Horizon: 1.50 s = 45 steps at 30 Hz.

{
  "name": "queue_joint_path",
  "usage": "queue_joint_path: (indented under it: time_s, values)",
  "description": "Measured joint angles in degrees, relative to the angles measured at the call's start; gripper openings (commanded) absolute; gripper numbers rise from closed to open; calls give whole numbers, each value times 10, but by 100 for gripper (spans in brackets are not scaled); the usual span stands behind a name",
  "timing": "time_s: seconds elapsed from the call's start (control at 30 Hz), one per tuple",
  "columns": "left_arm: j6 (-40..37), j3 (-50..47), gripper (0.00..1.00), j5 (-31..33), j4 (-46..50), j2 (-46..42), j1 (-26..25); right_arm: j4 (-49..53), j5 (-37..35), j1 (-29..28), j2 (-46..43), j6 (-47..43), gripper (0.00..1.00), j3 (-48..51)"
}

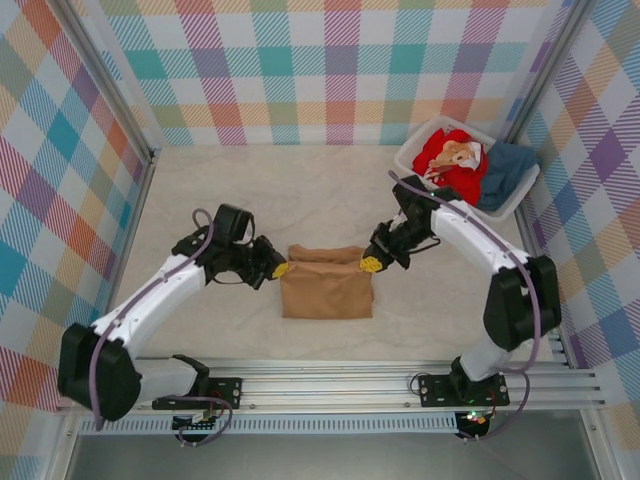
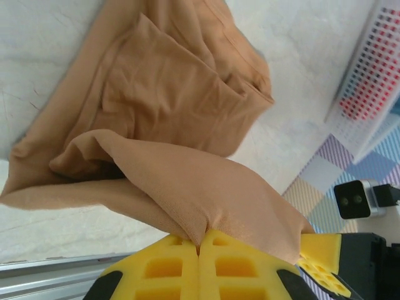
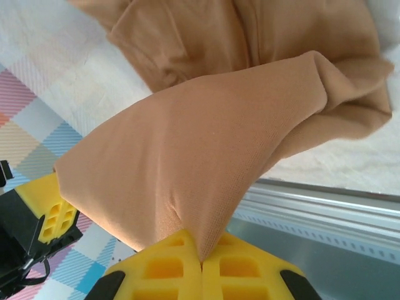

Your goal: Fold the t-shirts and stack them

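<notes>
left gripper [image 1: 280,269] clamped tight, right gripper [image 1: 372,264] clamped tight, both arms angled inward

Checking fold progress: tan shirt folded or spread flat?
Folded: tan shirt is a compact layered rectangle; left gripper and right gripper pinch its far corners.

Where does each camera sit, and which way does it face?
Top external: above and behind the robot, looking down; left arm, right arm and tan-brown cloth t-shirt show.
Left wrist: on its arm, facing along the left pincer, shut on that shirt.
Right wrist: likewise, right pincer shut on it.
All share the shirt.
</notes>
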<state>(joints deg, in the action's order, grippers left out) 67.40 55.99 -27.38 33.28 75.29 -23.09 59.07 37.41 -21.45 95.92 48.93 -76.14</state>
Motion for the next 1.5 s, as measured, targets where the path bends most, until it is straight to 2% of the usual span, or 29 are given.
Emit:
queue_joint_path:
  time_s: [0.1,0.17,0.2,0.3,0.4,0.53,0.6,0.67,0.77,0.8,0.87,0.97,1.1,1.23,1.37,1.5]
  values:
    - [-20,60,0,0,3,91,9,-5,-5,15,59,1,3,-36]
    - [-32,107,3,0,-1,154,16,-11,-10,27,106,2,13,-74]
    - [-40,131,8,-1,-4,187,21,-15,-13,32,125,3,21,-90]
    - [-69,209,36,3,3,276,32,-30,-24,45,177,0,41,-131]
    - [-97,272,47,19,16,332,40,-29,-66,53,214,-9,49,-173]
    - [-121,279,46,42,27,317,43,-25,-143,56,194,-19,49,-179]
    - [-132,271,38,44,30,294,43,-33,-176,52,158,-23,45,-158]
    - [-138,246,27,40,24,264,42,-42,-196,40,113,-26,36,-123]
    - [-135,197,25,30,24,229,33,-73,-207,8,47,-17,33,-55]
    - [-131,184,27,28,25,227,25,-85,-207,-6,30,-12,32,-29]
    - [-120,167,39,28,27,227,1,-105,-205,-29,8,3,32,13]
    - [-80,141,51,30,39,223,-58,-132,-192,-50,-5,22,36,71]
    - [28,72,55,48,44,163,-125,-152,-185,-47,-7,29,39,115]
    - [120,31,53,81,45,83,-147,-160,-189,-45,-6,23,38,110]
    - [146,79,59,96,41,127,-157,-164,-210,-36,-6,9,46,99]
    - [195,89,70,121,25,162,-203,-179,-204,-11,-3,-6,49,100]
